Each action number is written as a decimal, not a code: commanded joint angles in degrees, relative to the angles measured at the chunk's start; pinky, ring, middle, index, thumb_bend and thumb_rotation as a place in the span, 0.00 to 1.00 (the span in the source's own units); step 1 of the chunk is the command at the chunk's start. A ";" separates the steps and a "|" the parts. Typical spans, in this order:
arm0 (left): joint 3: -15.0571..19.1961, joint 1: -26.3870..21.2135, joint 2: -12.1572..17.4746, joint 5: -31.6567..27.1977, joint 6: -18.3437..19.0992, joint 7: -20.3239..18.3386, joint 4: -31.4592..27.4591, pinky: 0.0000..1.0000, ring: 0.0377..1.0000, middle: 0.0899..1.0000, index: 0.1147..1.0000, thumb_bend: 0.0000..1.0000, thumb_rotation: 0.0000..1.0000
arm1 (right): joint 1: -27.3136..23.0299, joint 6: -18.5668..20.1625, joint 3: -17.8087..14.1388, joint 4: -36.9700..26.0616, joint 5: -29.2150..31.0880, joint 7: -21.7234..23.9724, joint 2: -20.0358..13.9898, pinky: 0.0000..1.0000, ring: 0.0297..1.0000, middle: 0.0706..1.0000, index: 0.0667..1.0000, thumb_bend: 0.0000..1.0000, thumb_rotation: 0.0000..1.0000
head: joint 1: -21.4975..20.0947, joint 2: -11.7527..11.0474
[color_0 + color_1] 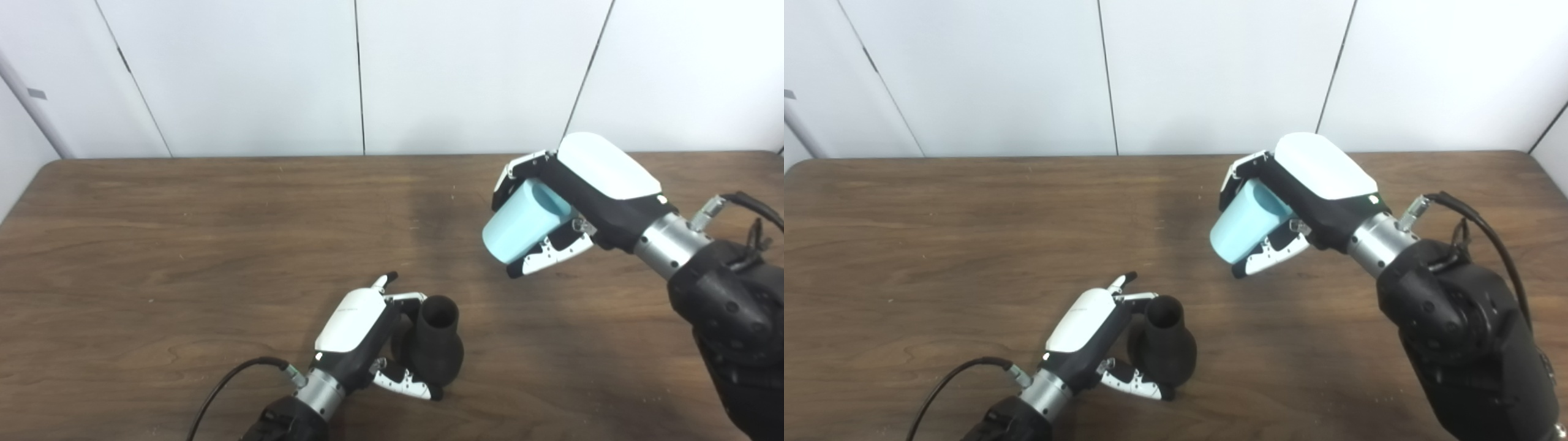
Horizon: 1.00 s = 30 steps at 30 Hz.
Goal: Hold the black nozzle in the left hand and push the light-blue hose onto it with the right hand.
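The nozzle (pixel 436 349) is matte black all over. The hose (pixel 522 223) is plain light blue, a shade deeper inside its open end. Both the left hand (pixel 373 343) and the right hand (pixel 569 202) have glossy white back shells over black bodies, white fingers dotted with black, and silver wrists. The tabletop (pixel 184 245) is dark brown with wood grain. The wall panels (pixel 245 73) are white with dark seams.

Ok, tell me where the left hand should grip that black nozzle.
Grip the black nozzle round its wide lower body, coming from its left as the left hand does now. That leaves the narrow open neck pointing up, free for the light-blue hose.
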 commanded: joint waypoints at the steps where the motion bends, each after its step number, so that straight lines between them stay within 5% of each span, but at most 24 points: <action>1: 1.79 2.57 2.82 1.64 4.29 -2.23 2.47 1.00 0.59 0.41 0.44 0.52 0.00 | -2.33 0.70 -0.99 -2.57 -0.57 0.27 -0.06 0.36 0.41 0.45 0.45 0.50 0.00 | 0.08 0.07; 15: 2.32 2.80 2.45 2.60 4.27 -1.89 2.14 1.00 0.59 0.43 0.43 0.52 0.00 | -1.23 3.80 -2.79 -9.74 -0.26 7.56 2.32 0.33 0.41 0.47 0.46 0.50 0.00 | -0.83 1.26; 30: 2.09 2.73 2.29 3.14 4.35 -2.09 2.33 1.00 0.59 0.43 0.43 0.52 0.00 | 0.79 2.22 -0.87 -7.38 2.45 6.53 4.61 0.31 0.41 0.48 0.48 0.50 0.00 | -0.87 0.99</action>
